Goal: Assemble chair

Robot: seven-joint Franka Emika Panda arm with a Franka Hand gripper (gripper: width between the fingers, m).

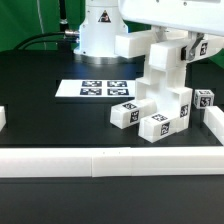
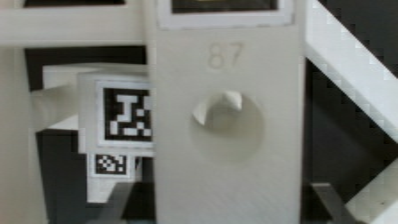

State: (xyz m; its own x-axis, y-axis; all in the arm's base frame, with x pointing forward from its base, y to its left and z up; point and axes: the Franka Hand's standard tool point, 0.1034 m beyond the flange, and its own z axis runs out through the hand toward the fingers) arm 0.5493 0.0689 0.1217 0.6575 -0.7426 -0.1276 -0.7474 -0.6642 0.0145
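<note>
Several chunky white chair pieces (image 1: 150,115) stand clustered just to the exterior view's right of the marker board (image 1: 95,88), nearer the border wall (image 1: 100,160) than the board is. An upright slab (image 1: 165,75) rises from this cluster, higher than anything else beside the marker board.

The gripper (image 1: 190,52) hangs at the top of that slab, on the side away from the marker board. Seen from the wrist, a level beam on top of the slab (image 2: 226,170) fills the middle of the picture, showing an embossed number and a round boss (image 2: 226,113). A tagged block (image 2: 125,115) and a diagonal brace (image 2: 347,70) lie behind it. The jaws pinch the beam.

Handling, as a judgement: the pieces look like rigid moulded plastic, light for their bulk, and unlikely to bend or crack under a firm squeeze. Their faces appear smooth and somewhat slippery, so a tall slab held near one end could pivot between the pads. The best hold seems to be across the beam's thin dimension, on flat parallel faces. That hold should stay clear of the boss and the printed tags, and close enough to the middle to keep the piece from swinging.
</note>
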